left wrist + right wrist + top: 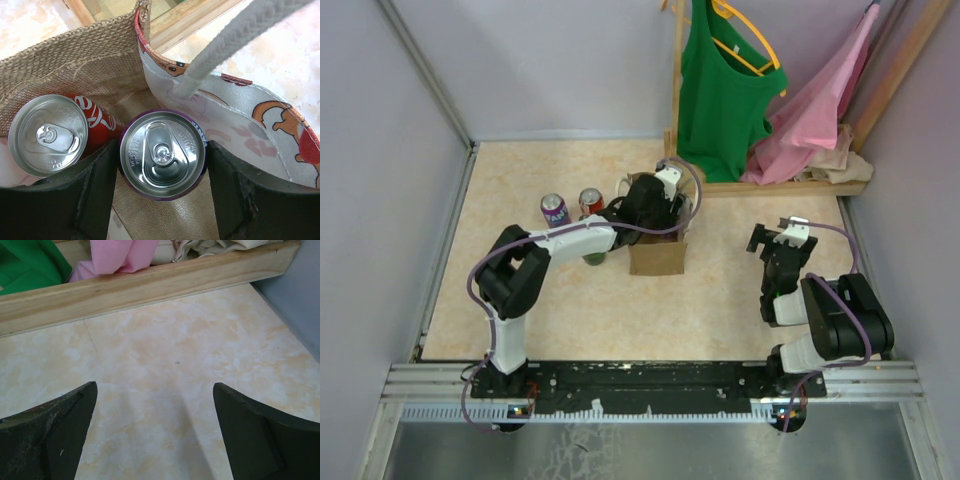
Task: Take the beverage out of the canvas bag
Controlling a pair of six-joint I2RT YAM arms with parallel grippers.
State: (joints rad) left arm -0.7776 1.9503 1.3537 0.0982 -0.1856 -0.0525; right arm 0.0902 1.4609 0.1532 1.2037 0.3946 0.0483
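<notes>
The canvas bag (657, 256) stands upright mid-table. Inside it stands a purple can (163, 154), with a red can (48, 135) just beside it at 9 o'clock. The left claw (162, 165) reaches down into the bag, its fingers (95, 200) closed against both sides of the purple can. A white rope handle (220, 47) arches at 1 o'clock. The right claw (155, 410), at the bag's 3 o'clock, hangs wide open over the table (165, 355), holding nothing.
</notes>
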